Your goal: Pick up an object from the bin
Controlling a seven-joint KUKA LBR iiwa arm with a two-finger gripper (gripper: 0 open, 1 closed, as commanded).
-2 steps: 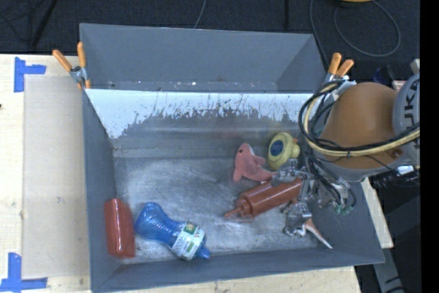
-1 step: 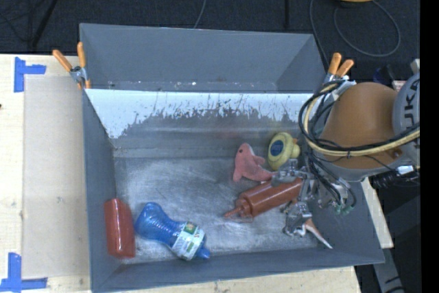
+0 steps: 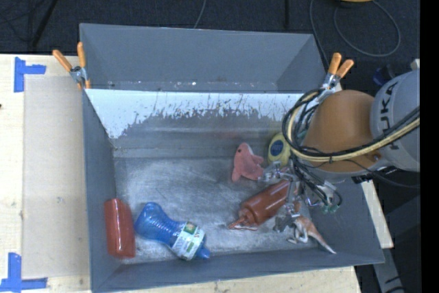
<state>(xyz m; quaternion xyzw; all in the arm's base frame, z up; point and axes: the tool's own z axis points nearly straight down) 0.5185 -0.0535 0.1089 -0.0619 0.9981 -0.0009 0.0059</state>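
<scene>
While nothing is yet lifted clear of the grey metal bin [image 3: 206,79], the tool [image 3: 296,204] is low in the bin's right-hand part, beneath the arm's smooth orange domed cover [image 3: 343,127] and its looping cables, so the pick looks begun but not finished. Whether the tool is open or closed, or has hold of anything, cannot be told. It sits among a small cluster. The glossy reddish-brown plastic bottle shape [image 3: 264,202], lying on its side just beside the tool, is the likeliest thing to be taken. Nearby are a small spiky tan dinosaur figure [image 3: 309,233], a matte pink lumpy rubbery piece [image 3: 245,162] and a round yellow-and-blue disc [image 3: 277,147]. Well apart at the left lie a smooth red cylinder [image 3: 119,226] and a ribbed blue plastic bottle with a white label [image 3: 168,230]. The bin's floor is scuffed and scratched.
</scene>
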